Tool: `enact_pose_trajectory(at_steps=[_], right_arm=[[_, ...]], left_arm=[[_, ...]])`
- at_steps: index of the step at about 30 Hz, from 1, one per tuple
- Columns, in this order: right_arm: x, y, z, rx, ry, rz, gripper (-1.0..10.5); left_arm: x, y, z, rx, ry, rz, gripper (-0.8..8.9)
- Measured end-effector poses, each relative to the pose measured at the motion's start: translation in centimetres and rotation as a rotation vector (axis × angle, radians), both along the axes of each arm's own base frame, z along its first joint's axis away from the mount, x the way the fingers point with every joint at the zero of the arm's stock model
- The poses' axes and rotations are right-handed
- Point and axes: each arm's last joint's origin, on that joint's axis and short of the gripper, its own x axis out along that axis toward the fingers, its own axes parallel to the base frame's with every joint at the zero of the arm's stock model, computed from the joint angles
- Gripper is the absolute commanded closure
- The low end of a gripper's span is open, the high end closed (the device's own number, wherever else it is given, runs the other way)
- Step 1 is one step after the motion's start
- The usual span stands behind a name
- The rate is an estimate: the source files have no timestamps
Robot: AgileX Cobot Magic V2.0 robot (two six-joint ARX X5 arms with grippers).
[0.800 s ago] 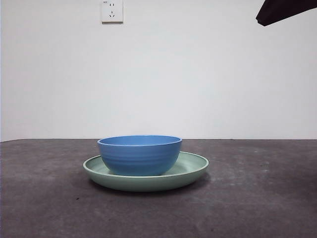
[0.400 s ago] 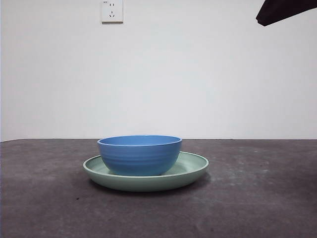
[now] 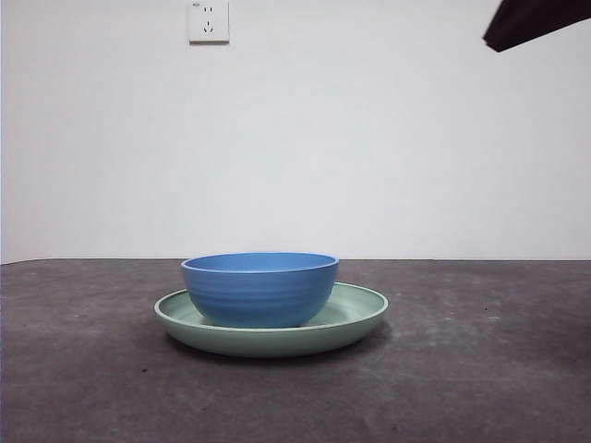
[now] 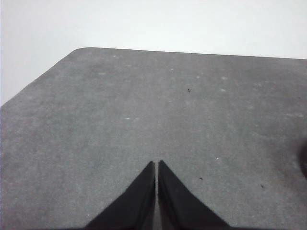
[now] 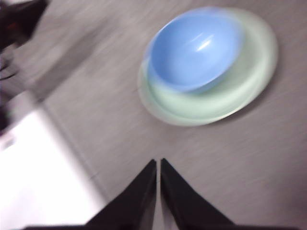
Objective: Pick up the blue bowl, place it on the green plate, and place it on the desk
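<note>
Now the blue bowl (image 3: 259, 288) sits upright on the green plate (image 3: 355, 312), both grippers (left (image 4: 157, 164), right (image 5: 158, 162)) closed and empty.

left gripper (image 4: 157, 165) jaws pressed together, holding nothing, hanging low over bare desk (image 4: 144, 110), right gripper (image 5: 158, 164) closed too and empty, up high, one arm just a dark tip (image 3: 536, 20) top right in front view

bowl (image 3: 260, 289) on plate (image 3: 355, 314), plate on desk (image 3: 480, 369)
</note>
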Motion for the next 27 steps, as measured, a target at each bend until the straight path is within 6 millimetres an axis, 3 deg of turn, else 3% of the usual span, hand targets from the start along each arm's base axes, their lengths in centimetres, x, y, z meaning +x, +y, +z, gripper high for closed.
enact_pose_trajectory(at_steps=[5, 11, 18, 27], right_arm=[[-0.2, -2.3, 1.6, 0.059, -0.254, -0.143, 9.4], [-1.6, -5.3, 0.1, 0.077, -0.493, -0.359, 9.4], [-2.8, -6.9, -5.0, 0.064, -0.673, -0.525, 9.4], [-3.6, -7.8, -11.5, -0.007, -0.688, -0.704, 9.4]], left_arm=[[0.0, 0.0, 0.0, 0.000, 0.000, 0.000, 8.04], [0.0, 0.0, 0.0, 0.000, 0.000, 0.000, 8.04], [0.0, 0.0, 0.0, 0.000, 0.000, 0.000, 8.04], [0.0, 0.0, 0.0, 0.000, 0.000, 0.000, 8.03]])
